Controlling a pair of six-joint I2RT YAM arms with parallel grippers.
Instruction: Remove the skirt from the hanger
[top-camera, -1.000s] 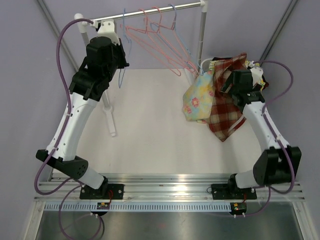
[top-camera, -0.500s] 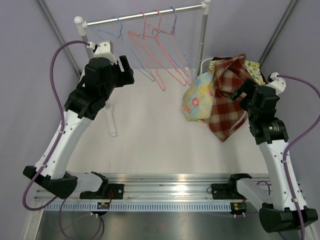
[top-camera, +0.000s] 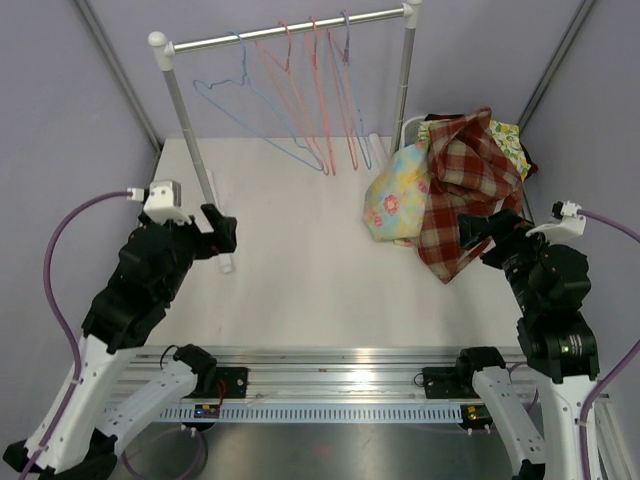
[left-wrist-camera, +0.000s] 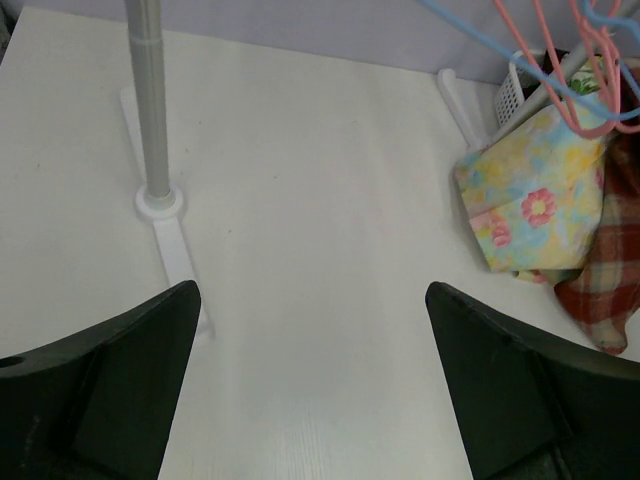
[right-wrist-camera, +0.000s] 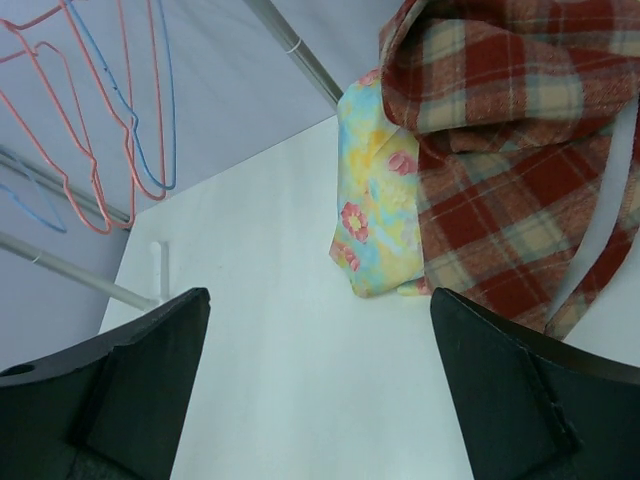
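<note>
Several bare wire hangers, blue (top-camera: 245, 105) and pink (top-camera: 300, 100), hang on the rail (top-camera: 290, 30); no garment is on them. A yellow floral garment (top-camera: 393, 195) (left-wrist-camera: 530, 200) (right-wrist-camera: 380, 200) and a red plaid one (top-camera: 468, 185) (right-wrist-camera: 500, 150) lie heaped at the right; I cannot tell which is the skirt. My left gripper (top-camera: 222, 235) (left-wrist-camera: 310, 300) is open over bare table by the rack's left foot. My right gripper (top-camera: 480, 230) (right-wrist-camera: 320, 300) is open and empty, just near of the plaid garment.
The rack's left post (top-camera: 190, 110) (left-wrist-camera: 150, 100) stands on a white foot (top-camera: 222, 245) close to my left gripper. Its right post (top-camera: 403, 80) rises beside a white basket (top-camera: 410, 128) (left-wrist-camera: 520, 90) under the heaped garments.
My left gripper opened, releasing a blue hanger at the rail, and drew back and down. The right arm pulled back from the heap. The hangers swung to hang straighter.
</note>
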